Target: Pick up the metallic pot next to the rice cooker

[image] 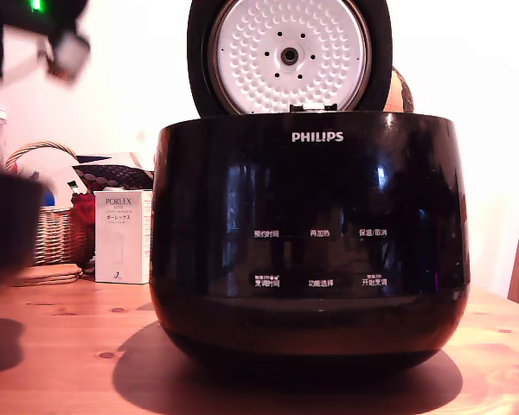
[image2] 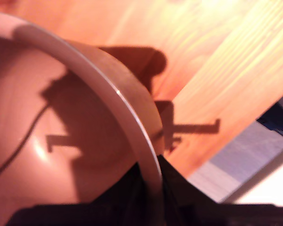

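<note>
Closest to us, wrist view: gripper (image2: 150,188) is clamped on the thin rim of the metallic pot (image2: 61,136), one dark finger inside the wall, one outside, w/ wooden table (image2: 217,70) below. In ext. view we see the pot blurred at far left, its shadow on the wood beneath, apart from the rice cooker (image: 310,242) at centre. Behind: white box (image: 123,235), wicker basket (image: 56,229).

Wooden table (image: 69,363) bears rice cooker (image: 310,242), white box (image: 123,236), wicker basket (image: 56,233)
</note>
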`<state>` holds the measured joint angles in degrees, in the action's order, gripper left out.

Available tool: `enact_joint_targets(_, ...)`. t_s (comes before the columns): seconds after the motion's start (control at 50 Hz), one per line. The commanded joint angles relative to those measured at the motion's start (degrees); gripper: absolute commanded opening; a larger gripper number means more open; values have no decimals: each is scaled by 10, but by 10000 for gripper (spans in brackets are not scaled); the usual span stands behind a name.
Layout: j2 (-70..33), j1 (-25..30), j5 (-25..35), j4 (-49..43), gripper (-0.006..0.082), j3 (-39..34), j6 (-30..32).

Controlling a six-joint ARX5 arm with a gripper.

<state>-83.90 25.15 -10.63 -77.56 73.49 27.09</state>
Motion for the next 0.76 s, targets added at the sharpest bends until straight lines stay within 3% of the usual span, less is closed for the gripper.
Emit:
enact_joint_targets(0.0,24,4,-11,0,-24,25,-14)
enact_joint_targets(0.38,64,20,-8,-1,-24,105,-17)
enact_joint_targets(0.74,71,20,-8,-1,-24,110,-18)
